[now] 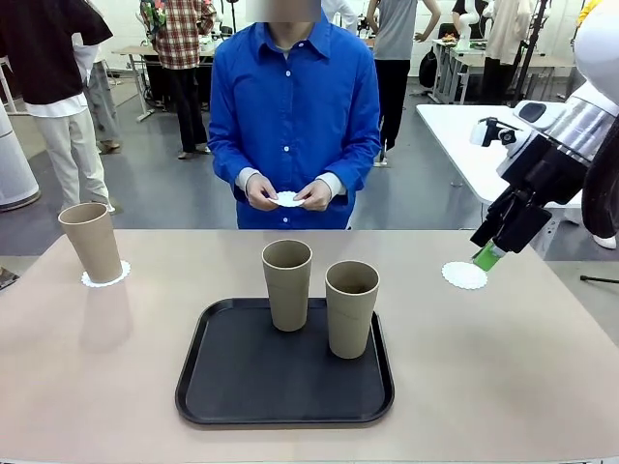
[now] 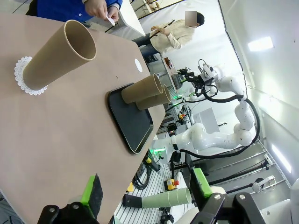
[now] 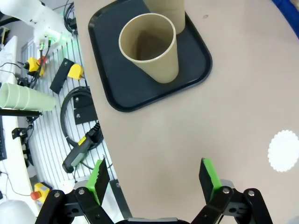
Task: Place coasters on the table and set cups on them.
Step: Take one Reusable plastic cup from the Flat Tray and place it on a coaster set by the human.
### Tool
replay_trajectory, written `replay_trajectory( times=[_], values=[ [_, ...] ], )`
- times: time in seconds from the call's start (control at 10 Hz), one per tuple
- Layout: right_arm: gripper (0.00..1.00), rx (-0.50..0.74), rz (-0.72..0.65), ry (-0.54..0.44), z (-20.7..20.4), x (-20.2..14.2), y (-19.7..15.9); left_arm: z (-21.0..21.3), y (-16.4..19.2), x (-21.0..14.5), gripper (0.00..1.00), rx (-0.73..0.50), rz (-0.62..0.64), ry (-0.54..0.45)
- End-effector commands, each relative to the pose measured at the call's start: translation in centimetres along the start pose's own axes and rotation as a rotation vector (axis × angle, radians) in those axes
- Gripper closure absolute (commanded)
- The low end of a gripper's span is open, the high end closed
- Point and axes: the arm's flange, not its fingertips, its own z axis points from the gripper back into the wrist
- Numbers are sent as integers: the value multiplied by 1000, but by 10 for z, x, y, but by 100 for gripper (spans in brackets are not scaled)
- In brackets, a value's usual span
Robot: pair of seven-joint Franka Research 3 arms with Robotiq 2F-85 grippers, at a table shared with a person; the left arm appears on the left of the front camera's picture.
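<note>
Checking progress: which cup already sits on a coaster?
The far-left cup, on a coaster; the other two stand in the black tray.

The right tool [image 3: 154, 179] hangs over the beige surface [image 3: 224, 107], its green pads [image 3: 100, 178] spread wide with nothing between them. A black tray [image 3: 121, 93] carries a tan tumbler [image 3: 152, 46], with a second tumbler [image 3: 166, 9] just behind it. A bare lacy coaster [image 3: 285, 150] lies on the surface, well apart from the tray.

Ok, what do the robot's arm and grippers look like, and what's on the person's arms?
The right arm is white with a silvery wrist ring. Both the left gripper and right gripper are black with green pads. The person's sleeves are bright blue, white cuffs peeking out.
</note>
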Motion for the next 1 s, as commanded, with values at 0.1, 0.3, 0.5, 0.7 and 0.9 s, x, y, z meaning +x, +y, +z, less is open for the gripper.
replay_trajectory(
  times=[0.1, 0.3, 0.5, 0.7, 0.9],
  values=[
    [0, -19, 117, -130, -11, -25, -16, 1, -2, 0, 0, 3, 7, 0],
    [0, -5, 232, -321, -50, -52, -36, 1, -2, 0, 0, 3, 7, 0],
    [0, 50, 259, -458, -87, -72, -52, 1, -2, 0, 0, 3, 7, 0],
    [0, 84, 310, -603, -105, -83, -59, 1, -2, 0, 0, 3, 7, 0],
    [0, 76, 313, -666, -127, -86, -64, 1, -2, 0, 0, 3, 7, 0]
  ],
)
